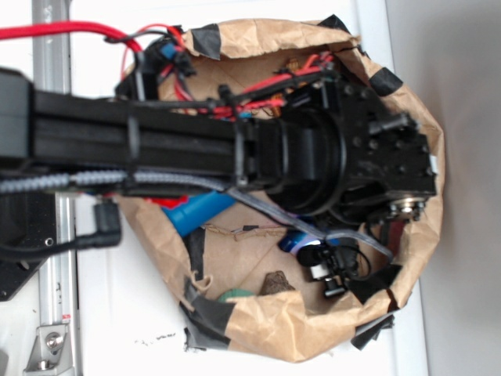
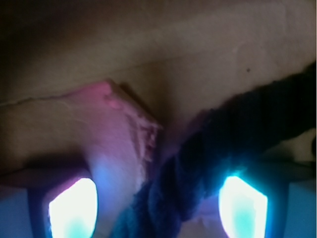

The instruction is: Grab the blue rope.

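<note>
Rope (image 2: 218, 148) lies between the gripper's (image 2: 158, 206) two parted fingertips.

One brown paper bag (image 1: 258, 329) sits near the right edge of the white desk (image 1: 117, 313). One robot arm (image 1: 156, 141) reaches over it from the left edge. Inside the bag, one blue bottle (image 1: 200, 211) shows under the arm, and one teal ball (image 1: 235, 295) peeks out toward the bottom edge. One dark blue rope (image 2: 223, 144) appears in the wrist view, between two glowing fingertips (image 2: 72, 208). One red cable (image 1: 63, 31) runs along the top-left corner.
</note>
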Tool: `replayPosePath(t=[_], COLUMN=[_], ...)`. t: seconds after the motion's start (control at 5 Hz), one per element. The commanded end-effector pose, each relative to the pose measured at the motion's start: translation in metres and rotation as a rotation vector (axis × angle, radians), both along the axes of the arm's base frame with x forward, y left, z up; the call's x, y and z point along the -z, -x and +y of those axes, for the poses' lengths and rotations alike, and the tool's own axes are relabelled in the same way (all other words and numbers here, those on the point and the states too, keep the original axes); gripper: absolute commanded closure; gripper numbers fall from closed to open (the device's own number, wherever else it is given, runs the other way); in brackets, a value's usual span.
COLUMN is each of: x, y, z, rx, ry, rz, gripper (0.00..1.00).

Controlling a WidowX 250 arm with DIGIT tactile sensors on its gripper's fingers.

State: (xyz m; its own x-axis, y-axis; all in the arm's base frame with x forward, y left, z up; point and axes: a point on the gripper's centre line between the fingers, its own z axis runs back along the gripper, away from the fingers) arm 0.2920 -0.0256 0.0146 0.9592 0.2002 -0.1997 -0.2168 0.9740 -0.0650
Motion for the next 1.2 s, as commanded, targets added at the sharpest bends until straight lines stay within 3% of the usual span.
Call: replayPosePath(t=[0.0, 0.2, 0.4, 0.6, 0.8, 1.0], x=[-0.009, -0.018, -0.056, -0.104, -0.155, -0.168], y=[0.016, 0.02, 0.038, 0.066, 0.083, 0.076], z=[-0.011, -0.004, 0.002, 0.018, 0.035, 0.035], rx=[0.042, 0.049, 0.16, 0.271, 0.278, 0.265], ry=[0.043, 0.059, 0.072, 0.002, -0.009, -0.042], rz=[-0.037, -0.073, -0.187, -0.308, -0.304, -0.246], gripper=[1.0, 1.0, 1.0, 1.0, 1.0, 1.0])
